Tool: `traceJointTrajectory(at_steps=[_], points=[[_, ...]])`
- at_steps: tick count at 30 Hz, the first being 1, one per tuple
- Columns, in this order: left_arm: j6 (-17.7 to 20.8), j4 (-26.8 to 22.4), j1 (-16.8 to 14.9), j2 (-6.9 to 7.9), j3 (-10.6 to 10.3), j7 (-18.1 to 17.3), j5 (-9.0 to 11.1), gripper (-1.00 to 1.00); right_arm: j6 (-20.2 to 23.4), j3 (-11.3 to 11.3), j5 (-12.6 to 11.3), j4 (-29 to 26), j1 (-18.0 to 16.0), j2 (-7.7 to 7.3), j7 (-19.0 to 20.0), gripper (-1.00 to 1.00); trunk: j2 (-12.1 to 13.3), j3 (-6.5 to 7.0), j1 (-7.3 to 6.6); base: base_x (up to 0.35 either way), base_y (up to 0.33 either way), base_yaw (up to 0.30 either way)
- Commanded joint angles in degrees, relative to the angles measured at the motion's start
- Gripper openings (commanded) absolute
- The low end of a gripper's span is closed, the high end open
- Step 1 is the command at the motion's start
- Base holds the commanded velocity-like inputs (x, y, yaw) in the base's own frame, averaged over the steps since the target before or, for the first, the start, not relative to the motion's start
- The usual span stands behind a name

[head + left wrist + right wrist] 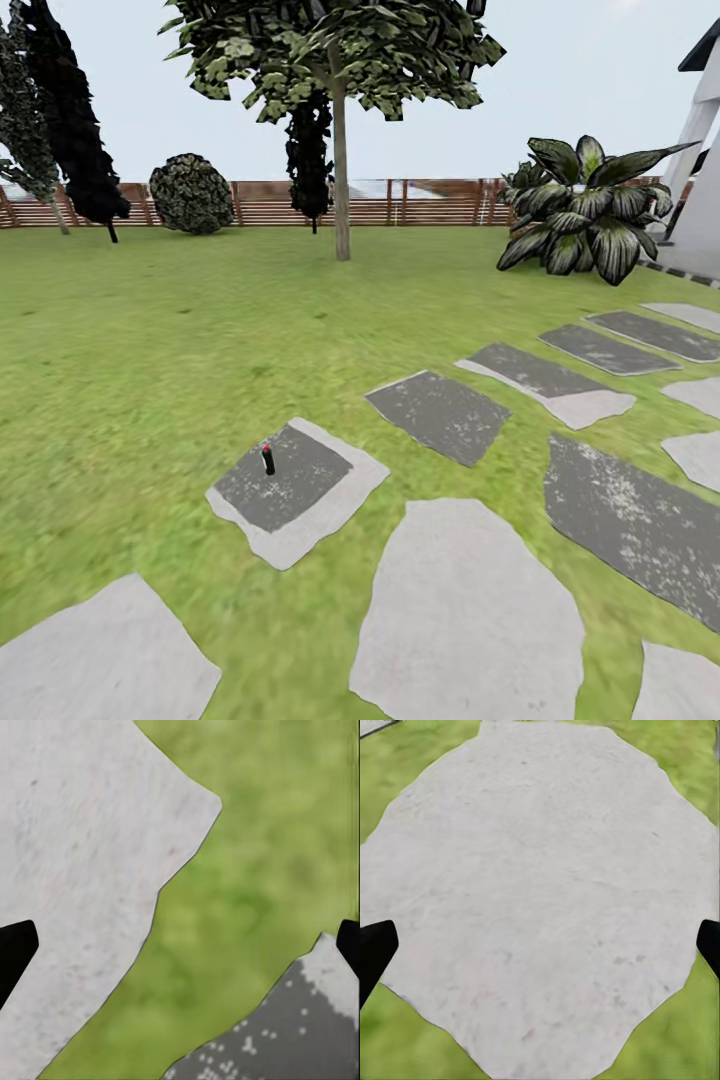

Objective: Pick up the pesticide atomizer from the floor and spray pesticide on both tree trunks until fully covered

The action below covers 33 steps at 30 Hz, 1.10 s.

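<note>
Now approaching | sprayer (pixel 267 459) upright on dark slab (pixel 285 478) at 11 o'clock, probably red-capped | left gripper (pixel 180 945) and right gripper (pixel 540 945) spread wide, empty | drive closer, stop short, descend squarely over body.

Pesticide atomizer (pixel 267 459) too small for detail; tree (pixel 340 150) crown cropped.
</note>
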Motion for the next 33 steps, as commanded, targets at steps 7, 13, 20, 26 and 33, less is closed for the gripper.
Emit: traceJointTrajectory(at_steps=[7, 13, 20, 26, 33], points=[[-0.20, 0.03, -0.01, -0.01, 0.04, 0.06, 0.16, 1.00, -0.14, 0.02, 0.15, 0.05, -0.03, 0.00, -0.22, 1.00, -0.02, -0.05, 0.02, 0.282, -0.164, 0.000], [-0.22, 0.03, -0.02, 0.00, 0.04, 0.04, 0.16, 1.00, -0.14, 0.02, 0.13, 0.05, -0.03, 0.00, -0.22, 1.00, -0.02, -0.05, 0.02, 0.280, -0.167, 0.000], [-0.20, 0.03, -0.01, 0.00, 0.04, 0.05, 0.16, 1.00, -0.13, -0.01, 0.13, 0.02, -0.03, 0.00, -0.20, 1.00, -0.02, -0.05, 0.02, 0.278, -0.168, 0.000], [-0.19, 0.03, -0.01, 0.04, 0.06, 0.05, 0.16, 1.00, -0.13, -0.15, 0.08, -0.07, -0.03, 0.00, -0.19, 1.00, -0.02, -0.05, 0.02, 0.278, -0.169, 0.000], [-0.21, -0.06, 0.00, 0.03, 0.06, 0.05, 0.16, 1.00, -0.14, -0.30, 0.04, -0.05, -0.03, 0.00, -0.22, 1.00, -0.02, -0.05, 0.02, 0.278, -0.169, 0.000]])
